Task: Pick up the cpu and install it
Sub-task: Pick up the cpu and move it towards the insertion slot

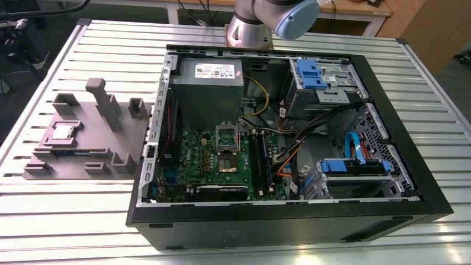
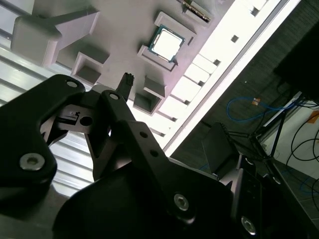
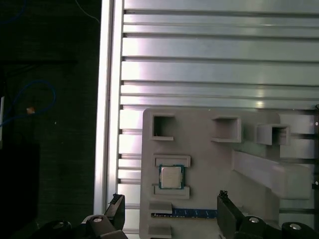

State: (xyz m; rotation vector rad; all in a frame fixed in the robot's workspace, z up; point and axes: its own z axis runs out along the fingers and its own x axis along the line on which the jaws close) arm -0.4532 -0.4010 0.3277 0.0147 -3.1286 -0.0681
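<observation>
Slatted aluminium worktop [image 1: 110, 221] carried a grey moulded tray [image 3: 209, 164]; the small square silver-topped cpu [image 3: 171, 176] sat in that tray's recess. My jaws hung apart over the tray, the cpu just ahead, centred between them.

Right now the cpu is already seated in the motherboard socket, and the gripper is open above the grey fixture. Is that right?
Not quite. The cpu isn't in the motherboard socket; it lies in a recess on the grey fixture, as the first wrist view shows. The gripper is indeed open above that fixture.
</observation>
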